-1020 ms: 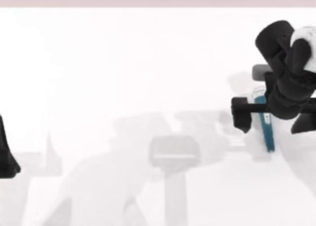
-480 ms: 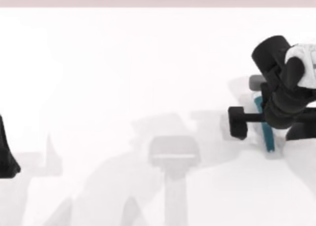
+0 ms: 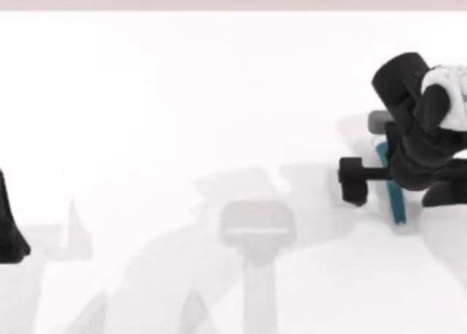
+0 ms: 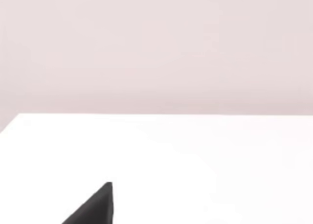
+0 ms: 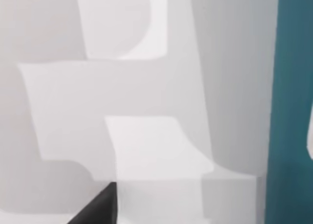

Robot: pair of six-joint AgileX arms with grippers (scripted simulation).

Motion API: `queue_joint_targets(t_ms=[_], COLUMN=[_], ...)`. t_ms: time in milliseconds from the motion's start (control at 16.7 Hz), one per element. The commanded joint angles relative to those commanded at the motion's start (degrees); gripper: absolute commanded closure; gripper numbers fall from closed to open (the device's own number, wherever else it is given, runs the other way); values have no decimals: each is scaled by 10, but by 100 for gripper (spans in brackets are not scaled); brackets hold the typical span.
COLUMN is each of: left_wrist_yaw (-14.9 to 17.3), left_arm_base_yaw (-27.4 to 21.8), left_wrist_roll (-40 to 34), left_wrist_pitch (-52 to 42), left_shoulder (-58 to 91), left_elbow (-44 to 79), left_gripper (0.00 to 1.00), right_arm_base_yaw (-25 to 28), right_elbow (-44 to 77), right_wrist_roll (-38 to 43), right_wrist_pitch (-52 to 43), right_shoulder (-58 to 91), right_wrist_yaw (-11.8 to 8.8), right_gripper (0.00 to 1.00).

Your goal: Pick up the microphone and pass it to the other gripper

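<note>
Microphone point(image 3: 396, 197) lies flat on the tabletop point(image 3: 182, 93) directly beneath the right claw point(image 3: 398, 175), its teal handle poking out past the claw's underside. The claw sits low over the handle, seemingly so the fingers can straddle it, but whether they are spread or already pinching it cannot be told. In the right wrist view the teal handle point(image 5: 291, 106) fills one edge, very close. Far across the tabletop from this claw, the left claw point(image 3: 9, 224) waits parked, presumably to receive the handover.

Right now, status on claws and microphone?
Right claw low over microphone at table's right side. Left claw parked at left edge. Nothing in the way.
</note>
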Motion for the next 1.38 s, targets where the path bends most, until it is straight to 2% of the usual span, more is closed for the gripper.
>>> queue_joint_targets(t_ms=[300, 360, 780, 840, 960, 1140, 1380], left_wrist_yaw=[0, 0, 0, 0, 0, 0, 0], left_arm_base_yaw=[0, 0, 0, 0, 0, 0, 0], left_wrist_roll=[0, 0, 0, 0, 0, 0, 0], left_wrist_pitch=[0, 0, 0, 0, 0, 0, 0], left_shoulder=[0, 0, 0, 0, 0, 0, 0], left_elbow=[0, 0, 0, 0, 0, 0, 0], left_gripper=[0, 0, 0, 0, 0, 0, 0], right_arm_base_yaw=[0, 0, 0, 1, 2, 3, 3], right_elbow=[0, 0, 0, 15, 14, 4, -31], right_wrist_roll=[0, 0, 0, -7, -9, -23, -57], right_wrist_pitch=[0, 0, 0, -17, -10, 44, 188], right_shoulder=[0, 0, 0, -36, -37, -47, -77], right_wrist_yaw=[0, 0, 0, 11, 9, -12, -63], right_gripper=[98, 100, 100, 100, 100, 100, 100])
